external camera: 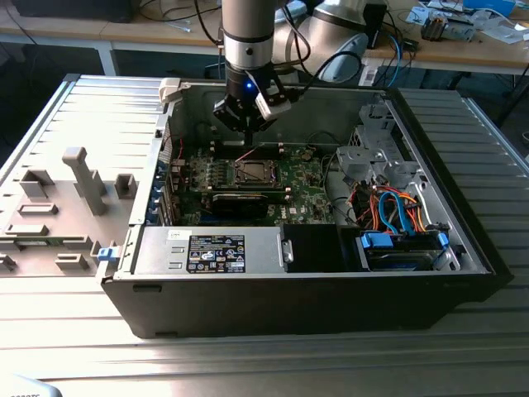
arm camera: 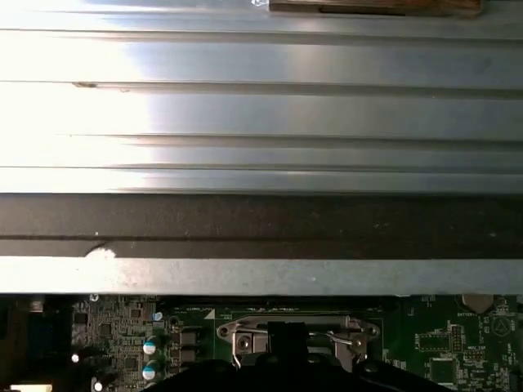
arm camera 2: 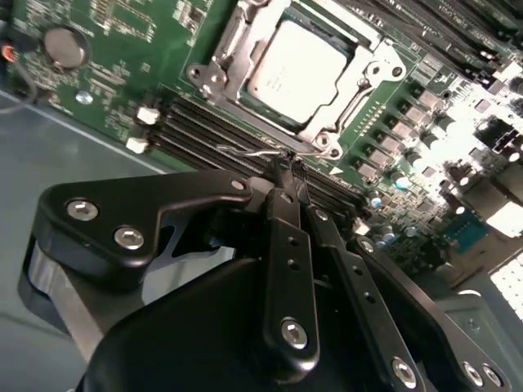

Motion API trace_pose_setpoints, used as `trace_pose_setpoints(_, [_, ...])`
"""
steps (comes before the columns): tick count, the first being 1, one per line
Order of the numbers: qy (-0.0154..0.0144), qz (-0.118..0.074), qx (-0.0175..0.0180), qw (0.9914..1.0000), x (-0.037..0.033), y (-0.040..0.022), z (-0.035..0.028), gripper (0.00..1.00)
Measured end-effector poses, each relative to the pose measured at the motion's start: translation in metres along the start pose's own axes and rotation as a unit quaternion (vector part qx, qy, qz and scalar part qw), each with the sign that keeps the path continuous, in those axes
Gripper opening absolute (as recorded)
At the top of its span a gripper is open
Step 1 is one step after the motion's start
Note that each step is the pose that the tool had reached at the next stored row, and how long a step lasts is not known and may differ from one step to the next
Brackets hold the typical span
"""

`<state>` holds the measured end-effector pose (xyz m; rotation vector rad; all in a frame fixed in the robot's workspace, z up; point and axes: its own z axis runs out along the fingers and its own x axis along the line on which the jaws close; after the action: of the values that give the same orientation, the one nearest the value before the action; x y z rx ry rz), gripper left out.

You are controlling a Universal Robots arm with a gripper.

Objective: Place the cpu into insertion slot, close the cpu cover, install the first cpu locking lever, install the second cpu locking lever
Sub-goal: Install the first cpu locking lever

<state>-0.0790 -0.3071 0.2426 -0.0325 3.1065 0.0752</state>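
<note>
An open computer case [external camera: 331,289] lies on the ribbed metal table [external camera: 83,124], its green motherboard [external camera: 302,186] exposed on the floor of the case. My arm [external camera: 248,33] comes down from the far side into the case. A silver power supply [external camera: 215,251] sits against the near wall, and a drive bay with blue and orange cables [external camera: 393,207] fills the exterior view's right. Rows of memory slots [arm camera 2: 204,135] lie between my gripper [arm camera 2: 288,167] and the socket. The cpu cover [arm camera 2: 237,33] frames the cpu [arm camera 2: 298,69], which sits in the insertion slot [external camera: 252,172]. My fingers [arm camera 2: 282,212] are pressed together, tips pinching a thin wire lever [arm camera 2: 253,155] just beside the cover.
</note>
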Motion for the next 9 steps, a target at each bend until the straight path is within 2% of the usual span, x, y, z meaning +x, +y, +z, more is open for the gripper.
trace_pose_setpoints(2, [0.0006, -0.013, -0.003, 0.99991, 0.001, 0.0011, 0.0049, 0.11])
trace_pose_setpoints(5, [0.0005, -0.013, -0.0038, 0.99991, 0.0017, 0.0061, 0.0148, 0.11])
trace_pose_setpoints(9, [0.0006, -0.013, -0.0038, 0.99991, 0.0024, 0.0069, 0.0192, 0.11])
